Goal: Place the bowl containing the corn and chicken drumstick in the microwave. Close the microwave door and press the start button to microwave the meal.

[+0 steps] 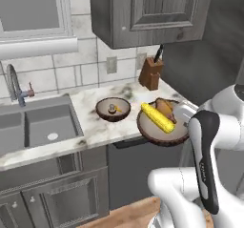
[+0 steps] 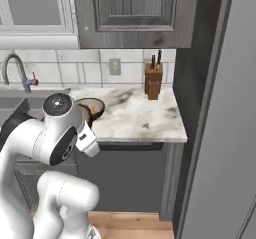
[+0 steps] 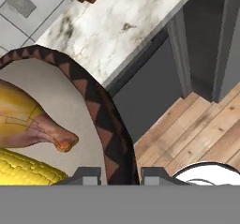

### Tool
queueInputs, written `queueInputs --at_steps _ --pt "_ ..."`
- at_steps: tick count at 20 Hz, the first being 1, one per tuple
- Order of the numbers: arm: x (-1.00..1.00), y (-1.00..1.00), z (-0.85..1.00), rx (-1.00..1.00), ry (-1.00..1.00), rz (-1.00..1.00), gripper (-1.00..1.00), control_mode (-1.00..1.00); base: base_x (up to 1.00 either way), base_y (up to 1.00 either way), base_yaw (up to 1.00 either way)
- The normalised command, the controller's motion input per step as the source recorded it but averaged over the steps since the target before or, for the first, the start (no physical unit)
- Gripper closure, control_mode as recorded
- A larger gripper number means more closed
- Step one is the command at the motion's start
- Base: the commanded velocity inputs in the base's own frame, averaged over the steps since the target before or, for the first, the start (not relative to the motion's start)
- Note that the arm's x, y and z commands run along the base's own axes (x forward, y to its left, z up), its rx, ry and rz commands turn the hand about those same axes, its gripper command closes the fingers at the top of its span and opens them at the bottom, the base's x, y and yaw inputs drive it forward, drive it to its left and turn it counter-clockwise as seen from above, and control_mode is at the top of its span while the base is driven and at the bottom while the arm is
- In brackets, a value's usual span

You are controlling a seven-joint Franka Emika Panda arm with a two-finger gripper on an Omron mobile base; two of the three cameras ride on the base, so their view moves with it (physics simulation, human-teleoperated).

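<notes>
Off the counter's [image 1: 95, 127] front edge, at four o'clock from the second brown bowl [image 1: 113, 109], the bowl [image 1: 159, 132] hangs in the air; the gripper [image 3: 120, 175] has its jaws clamped on the rim, one finger inside, one outside; the corn [image 1: 157, 118] and the chicken drumstick [image 1: 165, 108] lie in it; a knife block [image 1: 151, 72] stands at twelve o'clock.

You'll see the bowl [image 1: 162, 135] looks like dark matt wood, its rim patterned with triangles and its inside pale and smooth. The corn [image 1: 157, 118] is bumpy, bright yellow. The bench [image 2: 140, 117] is polished veined marble. The knife block [image 2: 153, 81] looks wooden, the faucet [image 1: 14, 85] brushed metal, the floor [image 3: 197, 129] planked wood.
</notes>
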Motion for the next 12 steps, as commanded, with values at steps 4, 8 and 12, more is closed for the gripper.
queueInputs --at_steps 4,8,12 --pt "0.00 0.00 0.00 0.00 0.00 0.00 1.00 1.00 -0.76 -0.03 -0.67" --pt "0.00 0.00 0.00 0.00 0.00 0.00 1.00 1.00 -0.48 -0.17 -0.66" --pt "0.00 0.00 0.00 0.00 0.00 0.00 1.00 1.00 -0.35 -0.05 -0.69"
